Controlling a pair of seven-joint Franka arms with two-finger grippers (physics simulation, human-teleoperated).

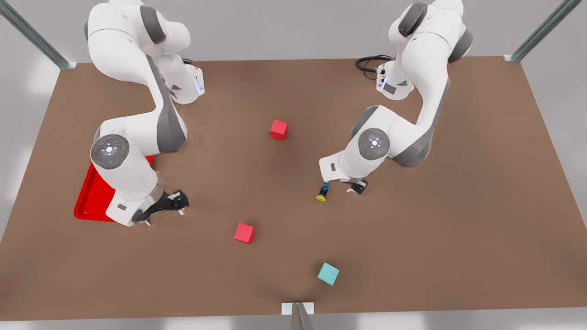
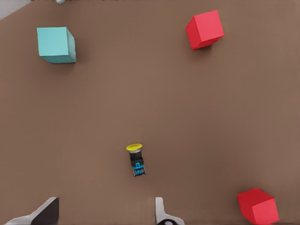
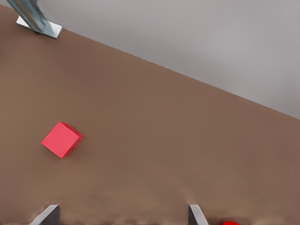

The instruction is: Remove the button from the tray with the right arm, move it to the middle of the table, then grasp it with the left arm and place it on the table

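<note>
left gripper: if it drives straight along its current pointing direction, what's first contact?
Likely the button, lying on the table just ahead of the left gripper, between its open fingers' line. Depth is unclear.

Button (image 1: 322, 195) lies on its side near mid-table (image 1: 458, 238), bare brown surface all round it. Left gripper (image 1: 341, 189) open just beside it, fingers (image 2: 47, 212) spread. Nearest obstacles: red cube (image 1: 279, 129) toward the far edge, red cube (image 1: 244, 233) and teal cube (image 1: 328, 273) toward the near edge, all well apart.
</note>
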